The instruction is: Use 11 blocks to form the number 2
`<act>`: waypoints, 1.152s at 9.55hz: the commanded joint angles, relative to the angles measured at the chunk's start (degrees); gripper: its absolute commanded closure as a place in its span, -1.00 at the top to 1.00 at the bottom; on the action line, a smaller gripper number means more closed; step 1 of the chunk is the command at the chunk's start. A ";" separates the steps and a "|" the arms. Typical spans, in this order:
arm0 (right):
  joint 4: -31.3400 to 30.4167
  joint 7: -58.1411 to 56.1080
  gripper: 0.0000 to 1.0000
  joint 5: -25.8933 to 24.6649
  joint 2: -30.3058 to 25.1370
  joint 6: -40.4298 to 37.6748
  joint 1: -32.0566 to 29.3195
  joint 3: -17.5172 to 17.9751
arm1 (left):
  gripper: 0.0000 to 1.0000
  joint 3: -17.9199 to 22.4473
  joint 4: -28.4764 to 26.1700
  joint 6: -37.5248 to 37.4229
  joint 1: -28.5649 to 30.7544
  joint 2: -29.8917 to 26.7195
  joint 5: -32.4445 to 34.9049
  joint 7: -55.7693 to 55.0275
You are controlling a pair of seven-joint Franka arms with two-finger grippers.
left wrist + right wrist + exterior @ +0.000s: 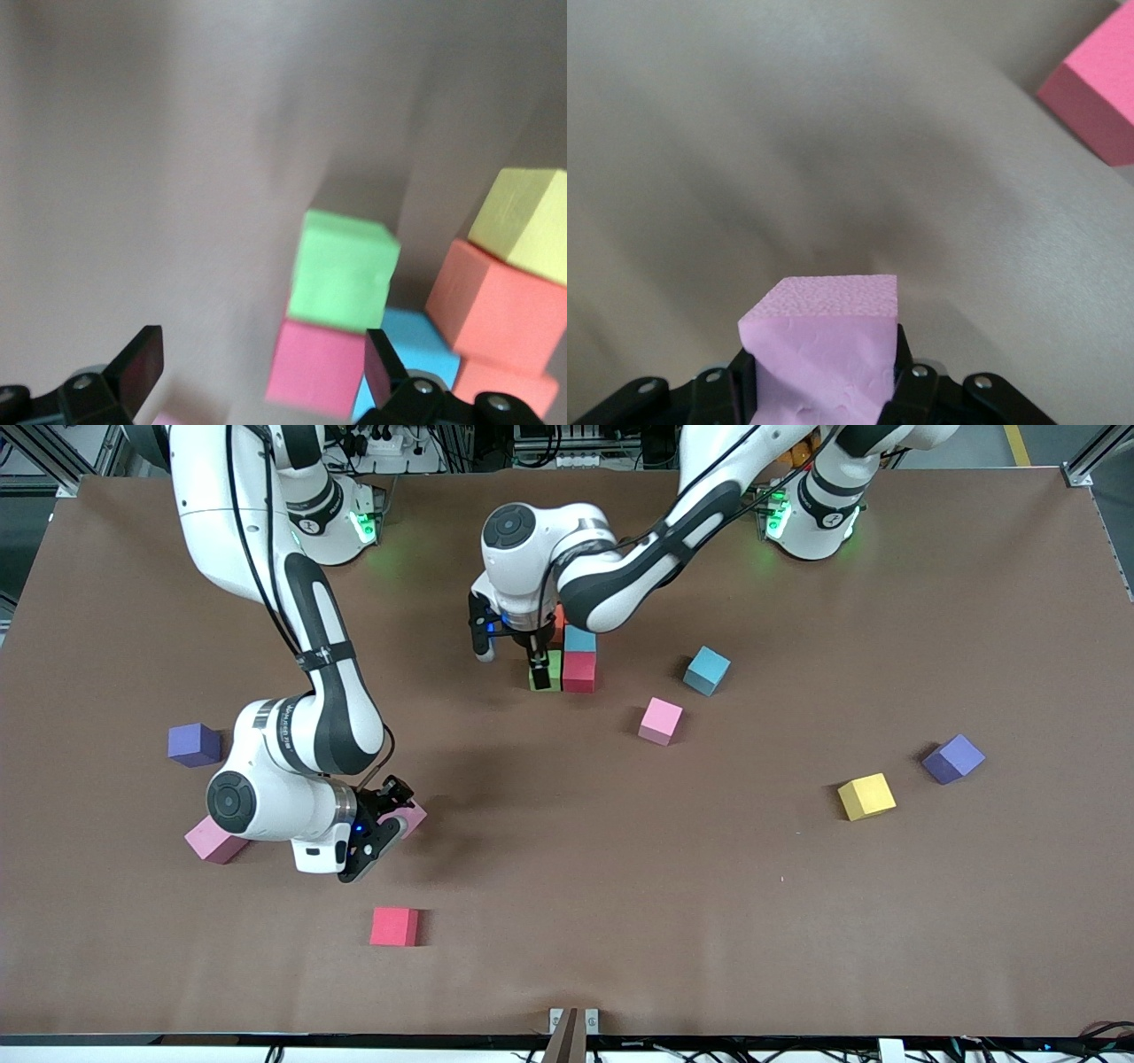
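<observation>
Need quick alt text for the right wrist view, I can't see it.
The right gripper is shut on a pink cube, held over the brown table. Part of another pink cube lies on the table at the picture's edge.

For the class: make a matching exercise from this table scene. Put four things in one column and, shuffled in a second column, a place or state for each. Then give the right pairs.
Column 1
1. right gripper
2. left gripper
3. yellow cube
4. green cube

Column 2
A. touching the red cube in the started figure
B. shut on a pink cube
C. open, beside the started figure
D. alone on the table, beside a purple cube, toward the left arm's end

Pairs: 1-B, 2-C, 3-D, 4-A
</observation>
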 commanded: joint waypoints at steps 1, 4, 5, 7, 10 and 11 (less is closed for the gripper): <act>-1.23 -3.92 -0.36 -0.37 -1.31 -0.74 3.93 -0.19 | 1.00 -2.68 -2.96 -8.65 6.17 -7.48 -2.72 -0.44; -4.37 -4.36 -0.36 -0.46 -2.53 -0.66 13.75 -6.75 | 1.00 -2.60 -2.52 -18.85 14.95 -14.43 -9.48 -0.53; -6.13 -5.15 -0.37 -0.46 -3.59 -0.57 18.41 -10.18 | 1.00 -2.51 -2.52 -23.06 17.85 -16.80 -9.49 -0.36; -12.00 -8.38 -0.38 -0.46 -6.92 2.22 24.58 -12.84 | 1.00 -2.16 -2.44 -25.39 25.41 -21.63 -9.84 -0.09; -24.05 -13.84 -0.37 -0.54 -12.20 12.33 30.83 -13.82 | 1.00 3.27 -1.04 -25.39 32.20 -23.06 -9.93 0.17; -27.21 -15.51 -0.38 -0.54 -13.78 15.05 32.24 -13.82 | 1.00 6.68 -0.94 -25.30 32.30 -23.24 -9.67 0.00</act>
